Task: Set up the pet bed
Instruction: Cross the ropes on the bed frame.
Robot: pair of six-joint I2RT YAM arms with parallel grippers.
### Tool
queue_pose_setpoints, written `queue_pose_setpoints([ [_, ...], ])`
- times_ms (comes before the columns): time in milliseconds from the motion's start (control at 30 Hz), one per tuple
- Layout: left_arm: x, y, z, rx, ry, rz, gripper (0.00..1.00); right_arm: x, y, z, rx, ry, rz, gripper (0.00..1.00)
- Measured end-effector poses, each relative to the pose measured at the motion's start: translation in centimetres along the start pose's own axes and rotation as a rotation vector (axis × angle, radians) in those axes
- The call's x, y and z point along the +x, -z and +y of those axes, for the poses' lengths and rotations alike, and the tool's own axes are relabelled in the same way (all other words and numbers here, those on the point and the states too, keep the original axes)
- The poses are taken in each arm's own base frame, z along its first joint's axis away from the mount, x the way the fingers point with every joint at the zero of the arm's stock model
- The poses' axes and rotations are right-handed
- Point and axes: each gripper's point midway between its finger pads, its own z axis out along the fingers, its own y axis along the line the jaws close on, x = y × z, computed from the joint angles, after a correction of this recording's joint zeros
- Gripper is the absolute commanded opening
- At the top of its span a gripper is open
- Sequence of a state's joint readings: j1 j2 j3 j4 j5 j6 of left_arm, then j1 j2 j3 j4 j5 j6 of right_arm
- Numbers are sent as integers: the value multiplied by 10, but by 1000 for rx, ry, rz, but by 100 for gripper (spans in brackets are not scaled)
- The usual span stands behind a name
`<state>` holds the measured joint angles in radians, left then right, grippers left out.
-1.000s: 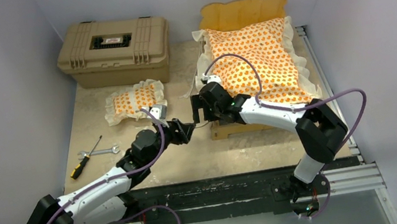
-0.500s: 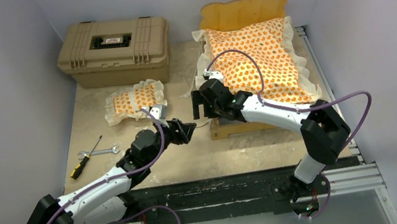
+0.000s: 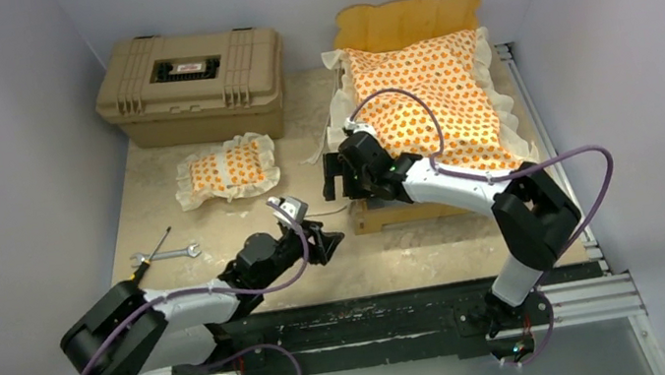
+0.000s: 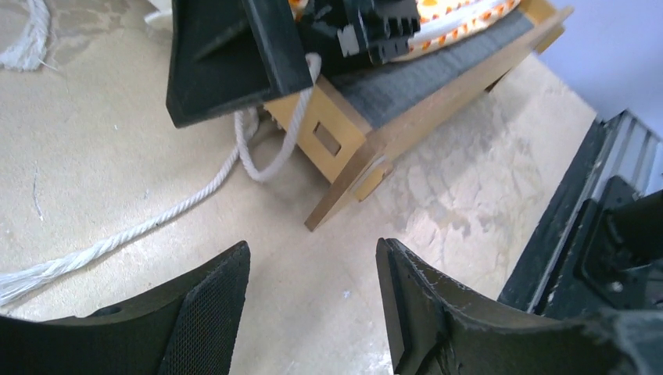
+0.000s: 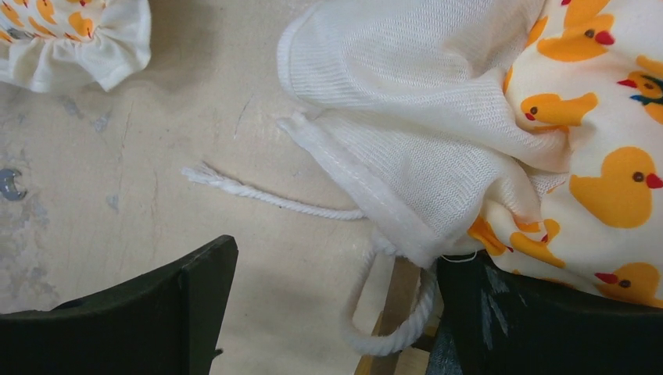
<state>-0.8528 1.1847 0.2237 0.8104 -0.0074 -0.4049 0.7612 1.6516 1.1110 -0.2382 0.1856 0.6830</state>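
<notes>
Between the wide-spread fingers of the right gripper (image 5: 336,266) lies the near-left corner of the mattress cushion (image 5: 438,141). Its white ruffle spills past the wooden frame (image 4: 367,148), and one finger sits close against the duck-printed fabric. The jaws stand apart and grip nothing. The rest of the cushion runs ahead and to the right of this gripper, its long axis along the bed toward the scalloped headboard at the far end. A white cord (image 5: 266,195) trails from the corner onto the table (image 3: 397,247).

The pillow (image 3: 226,168) is not yet on the bed. It lies flat on the table to the right gripper's left, well apart from it, its long axis crosswise to the bed's.

The left gripper (image 3: 325,241) hangs low just short of the frame's foot corner, fingers parted and empty. The pillow lies ahead and to its left. Both grippers look about equally near the pillow. It lies on the left arm's side, so I judge that arm better placed to fetch it.
</notes>
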Motion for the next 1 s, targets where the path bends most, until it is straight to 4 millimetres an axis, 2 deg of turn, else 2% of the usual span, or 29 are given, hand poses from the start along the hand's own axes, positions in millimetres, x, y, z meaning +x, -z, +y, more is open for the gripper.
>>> queue_pose_setpoints([
  [100,15,-4,1,12,-38,16,59,4,-4,-3,-24,-28,21,99],
  [300,21,-17,6,15,-135,-40,56,8,-11,-6,-55,-56,39,99],
  [367,23,-21,8,15,-165,-64,53,7,-14,-7,-64,-63,42,99],
  [400,28,-22,12,8,-184,-66,50,7,-15,-7,-69,-67,44,99],
  [467,50,-20,24,-17,-223,-21,44,7,-17,-8,-79,-76,46,99],
  [533,76,-18,35,-43,-263,50,42,7,-17,-8,-90,-82,47,99],
  [600,86,-17,39,-54,-298,77,42,6,-18,-8,-97,-88,45,99],
  [700,82,-25,35,-46,-341,56,42,6,-19,-9,-106,-94,47,99],
  [1000,54,-54,26,-47,-440,-43,41,6,-18,-8,-123,-100,57,99],
])
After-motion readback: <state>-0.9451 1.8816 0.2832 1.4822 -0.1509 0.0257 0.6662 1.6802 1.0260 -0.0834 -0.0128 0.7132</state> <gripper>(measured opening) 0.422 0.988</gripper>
